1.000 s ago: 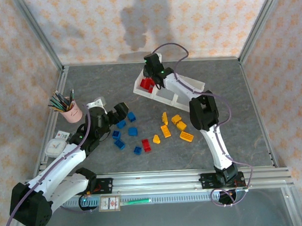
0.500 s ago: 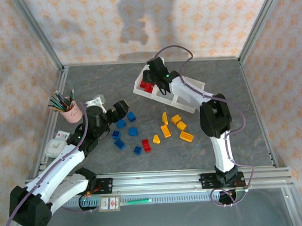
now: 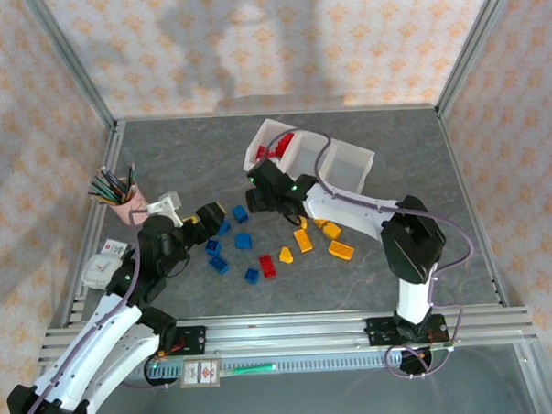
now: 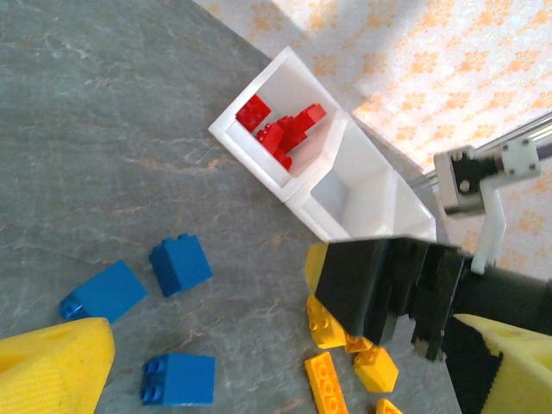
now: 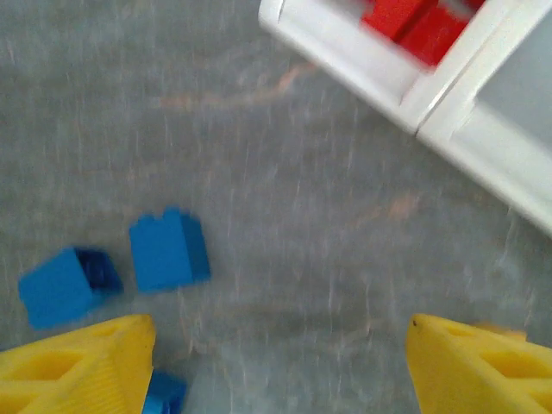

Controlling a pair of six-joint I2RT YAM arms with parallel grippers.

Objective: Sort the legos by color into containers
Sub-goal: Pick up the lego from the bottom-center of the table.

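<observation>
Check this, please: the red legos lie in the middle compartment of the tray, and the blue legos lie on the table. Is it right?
Not quite. The red legos lie in the end compartment of the tray, not the middle one, which is empty; the left wrist view shows it. The blue legos do lie on the table.

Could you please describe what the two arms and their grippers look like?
Both arms have white links and black joints: the left arm and the right arm. A purplish-grey cable loops along each. The fingers are yellow, wedge-shaped and ribbed.
</observation>
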